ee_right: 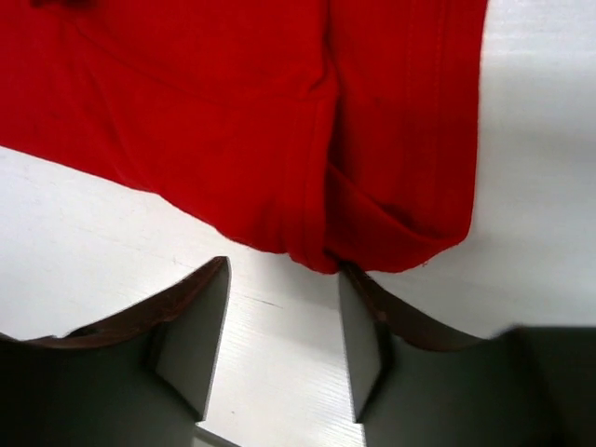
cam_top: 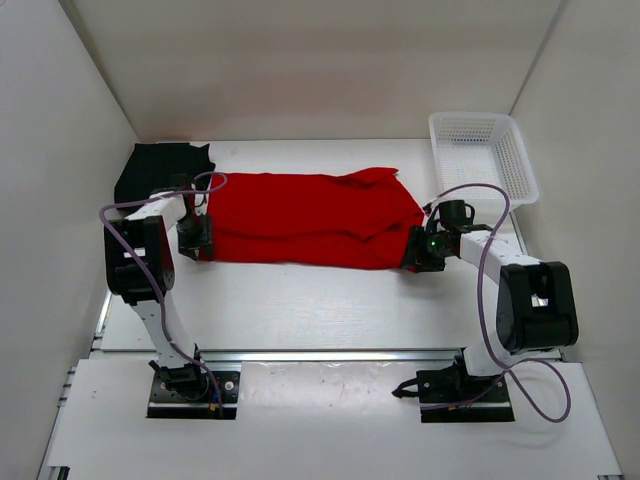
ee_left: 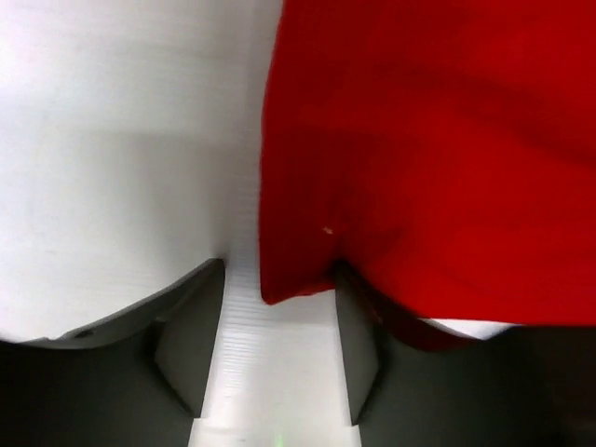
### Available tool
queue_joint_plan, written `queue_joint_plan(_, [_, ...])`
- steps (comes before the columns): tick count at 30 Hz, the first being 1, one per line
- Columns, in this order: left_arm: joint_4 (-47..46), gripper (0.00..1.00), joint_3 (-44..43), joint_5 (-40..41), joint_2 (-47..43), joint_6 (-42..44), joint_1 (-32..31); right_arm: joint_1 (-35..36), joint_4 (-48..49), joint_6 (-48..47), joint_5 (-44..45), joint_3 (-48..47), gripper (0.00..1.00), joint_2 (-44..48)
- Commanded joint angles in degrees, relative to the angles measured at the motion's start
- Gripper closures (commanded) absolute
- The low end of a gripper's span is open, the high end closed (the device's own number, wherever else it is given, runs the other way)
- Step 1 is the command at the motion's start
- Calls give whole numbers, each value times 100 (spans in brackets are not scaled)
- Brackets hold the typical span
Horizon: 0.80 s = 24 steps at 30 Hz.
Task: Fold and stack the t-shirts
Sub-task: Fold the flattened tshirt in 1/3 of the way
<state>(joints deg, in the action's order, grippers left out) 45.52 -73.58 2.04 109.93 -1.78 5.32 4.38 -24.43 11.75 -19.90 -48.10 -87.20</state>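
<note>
Currently the red t-shirt (cam_top: 310, 220) is lying mid-bench as a long folded band, its long axis running left to right, roughly parallel to the near edge of the bench (cam_top: 300, 310). The straighter end is pointing left toward the black t-shirt (cam_top: 155, 165) in the far left corner. The more rumpled end, with a flap sticking out, is pointing right toward the white basket (cam_top: 480, 120); whether that is the sleeve end I cannot tell. The left fingers (ee_left: 191, 349) are standing spread at the near left corner and the right fingers (ee_right: 191, 340) are standing spread at the near right corner, neither pinching anything, with bare bench showing between them. The risk, as I am judging it, is lying in the layers. At the right corner several folds are overlapping, so closing there may be catching only the top layer and letting the fold fall open on lifting. At the left only a small tip of cloth is sitting between the fingers, so a shallow grip may be slipping off, and uneven lifting would be skewing the band.
</note>
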Motion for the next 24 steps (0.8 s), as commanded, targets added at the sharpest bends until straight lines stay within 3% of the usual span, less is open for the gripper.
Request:
queue_joint_plan(1, [-79, 53, -16, -379, 143, -33, -5, -42, 351, -93, -162, -33, 54, -112])
queue_joint_plan(2, [-8, 60, 2, -450, 143, 28, 4, -25, 403, -85, -198, -16, 59, -183])
queue_joint_plan(4, [53, 84, 28, -494, 134, 90, 30, -104, 456, -103, -251, 19, 71, -306])
queue_joint_plan(5, [62, 89, 45, -468, 125, 151, -13, -122, 465, -120, -303, 80, 78, -341])
queue_joint_plan(6, [89, 98, 28, -407, 134, 178, -14, -131, 404, -120, -304, 46, 93, -350])
queue_joint_plan(7, [150, 100, 2, -398, 90, 178, -14, -192, 360, -129, -339, 55, 99, -359])
queue_joint_plan(13, [790, 100, -148, -222, -155, 1126, -13, -814, -333, -7, 249, 142, 100, 280])
queue_joint_plan(17, [1046, 100, 1, 401, -585, 1759, -40, -1228, -747, 239, 320, 397, 100, 1045])
queue_joint_plan(24, [1371, 100, 616, 595, -1017, 1971, -164, -1080, -1600, 749, 145, 1144, 100, 2039])
